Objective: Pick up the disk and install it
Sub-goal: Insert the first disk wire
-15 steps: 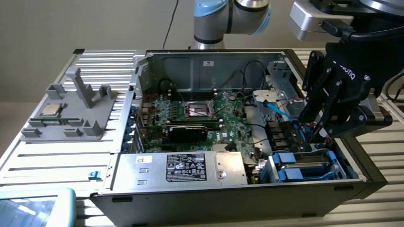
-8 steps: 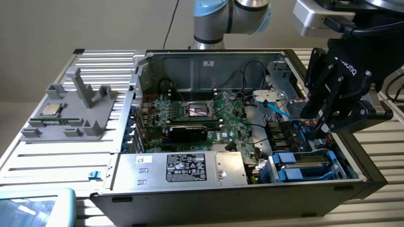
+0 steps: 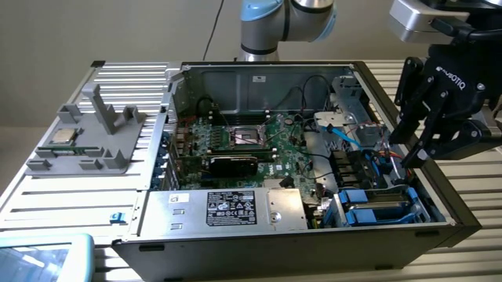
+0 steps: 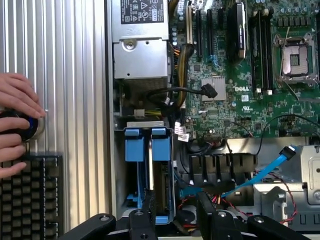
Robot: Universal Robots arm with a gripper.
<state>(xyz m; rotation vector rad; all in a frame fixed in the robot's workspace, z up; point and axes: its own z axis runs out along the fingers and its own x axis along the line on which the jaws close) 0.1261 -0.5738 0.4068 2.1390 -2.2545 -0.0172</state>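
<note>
At the exterior view's right, over the open computer case [image 3: 314,247], the gripper [image 3: 410,150] hangs from the arm with its fingers [image 4: 148,207] spread apart and nothing clamped between them. The disk [image 3: 375,205] sits down inside the drive bay at the case's near corner on the exterior view's right, blue rails up, just beside the power supply [image 3: 227,208], a silver box with a black label. In the wrist view the disk [image 4: 150,165] stands edge-on between its blue rail tabs, and the gripper [image 4: 175,205] is up above the case, off to the side of the bay. No finger touches the bay. A blue cable [image 3: 345,135] runs from the motherboard [image 3: 251,141] area toward the cage wall close to the gripper. On the slatted metal table [image 3: 70,200], at the exterior view's left and right beside the case, a grey fixture [image 3: 102,132] holds a small square CPU chip [image 3: 63,136]. A person's hand [image 4: 17,130] rests on a round dark knob on the table, next to a black keyboard [image 4: 30,195].
</note>
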